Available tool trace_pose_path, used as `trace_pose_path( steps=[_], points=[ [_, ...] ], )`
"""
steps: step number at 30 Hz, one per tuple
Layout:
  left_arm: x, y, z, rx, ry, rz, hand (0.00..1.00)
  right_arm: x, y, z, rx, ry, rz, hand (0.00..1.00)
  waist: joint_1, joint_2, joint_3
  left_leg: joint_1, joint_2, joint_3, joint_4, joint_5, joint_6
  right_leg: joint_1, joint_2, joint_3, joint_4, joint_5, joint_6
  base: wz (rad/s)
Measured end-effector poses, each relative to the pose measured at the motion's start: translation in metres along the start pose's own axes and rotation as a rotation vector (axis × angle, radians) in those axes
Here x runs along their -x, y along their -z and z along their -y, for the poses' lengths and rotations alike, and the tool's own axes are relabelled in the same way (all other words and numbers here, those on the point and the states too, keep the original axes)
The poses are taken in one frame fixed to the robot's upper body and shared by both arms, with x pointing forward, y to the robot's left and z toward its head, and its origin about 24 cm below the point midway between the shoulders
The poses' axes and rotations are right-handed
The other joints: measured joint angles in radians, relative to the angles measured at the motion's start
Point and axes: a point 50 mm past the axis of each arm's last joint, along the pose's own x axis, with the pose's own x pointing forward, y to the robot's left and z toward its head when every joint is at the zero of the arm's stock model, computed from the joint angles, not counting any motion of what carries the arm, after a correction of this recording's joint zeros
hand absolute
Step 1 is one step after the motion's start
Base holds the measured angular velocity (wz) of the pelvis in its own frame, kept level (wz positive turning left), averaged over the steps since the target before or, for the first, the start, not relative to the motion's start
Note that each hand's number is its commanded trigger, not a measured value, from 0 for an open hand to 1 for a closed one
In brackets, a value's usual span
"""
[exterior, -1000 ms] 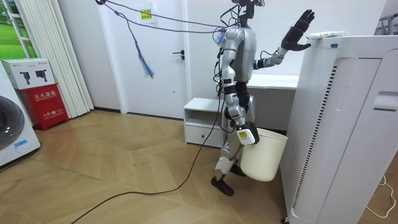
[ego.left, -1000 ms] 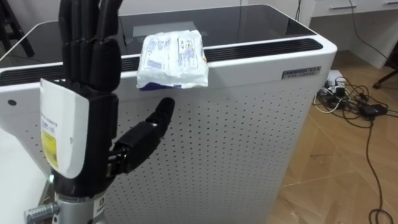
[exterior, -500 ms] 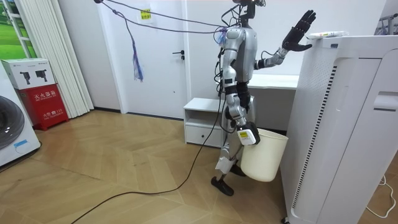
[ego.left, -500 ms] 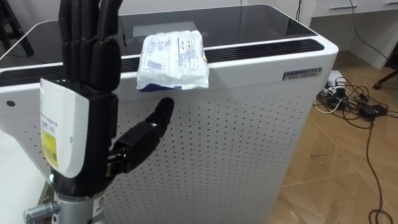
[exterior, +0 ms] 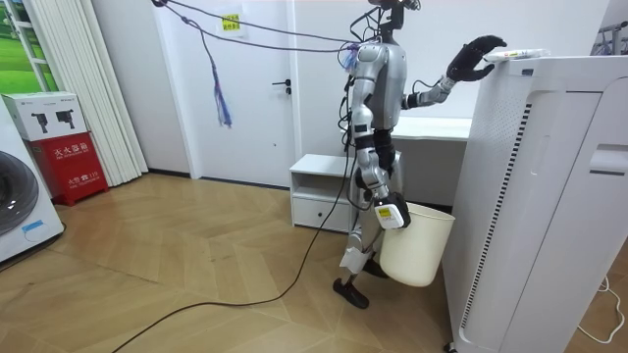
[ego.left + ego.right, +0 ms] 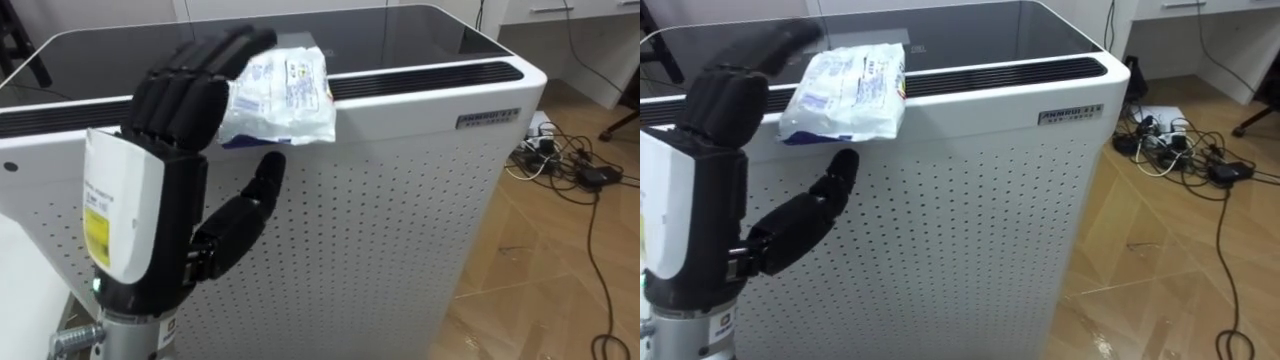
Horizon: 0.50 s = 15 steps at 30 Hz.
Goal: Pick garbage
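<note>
A white crumpled plastic packet (image 6: pixel 285 95) lies at the front edge of the top of a tall white perforated appliance (image 6: pixel 400 200). My left hand (image 6: pixel 150 230) is raised in front of that appliance. Its fingers (image 6: pixel 215 55) bend forward over the packet's left side, and its thumb (image 6: pixel 262 185) points up just below the packet, apart from it. I cannot tell whether the fingers touch the packet. In the room view I stand facing the appliance, the left hand (image 5: pixel 471 57) up at its top edge. My right hand (image 5: pixel 391 214) hangs low, holding a white bucket (image 5: pixel 417 245) by its rim.
To the right of the appliance, cables and a power strip (image 6: pixel 560 160) lie on the wooden floor. A low white cabinet (image 5: pixel 319 191) and a desk stand behind me. A red box (image 5: pixel 74 162) sits far off at the room view's left.
The left hand's fingers, which stood straight up, have bent forward over the packet. The packet, the bucket and my stance are unchanged.
</note>
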Motion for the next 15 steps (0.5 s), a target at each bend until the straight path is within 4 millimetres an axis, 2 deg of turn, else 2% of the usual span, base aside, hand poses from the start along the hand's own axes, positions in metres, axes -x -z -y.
trace_pose_path(
  steps=[7,11,15],
  points=[
    [-0.001,0.002,0.0,-0.014,0.001,-0.014,1.0,-0.0004,-0.0001,-0.0002,-0.003,-0.001,-0.007,1.0,-0.021,0.003,0.0001,0.002,0.0,0.0,-0.002,0.0,0.0,0.0,0.0,0.003,0.0,0.0,0.0,-0.01],
    [0.0,-0.0015,0.0031,0.006,0.008,-0.007,1.0,-0.0005,0.0003,-0.0001,-0.007,0.002,-0.015,1.0,-0.024,0.005,0.0002,0.015,0.001,0.015,-0.013,0.001,-0.001,0.003,0.0,0.015,0.001,0.0,0.0,-0.1],
    [0.0006,-0.0032,0.0049,0.016,0.016,-0.002,1.0,-0.0016,-0.0028,-0.0007,-0.004,-0.001,-0.008,1.0,-0.032,0.007,0.004,0.015,0.002,0.02,-0.015,0.001,-0.001,0.0,0.001,0.016,0.002,0.0,0.0,-0.04]
  ],
)
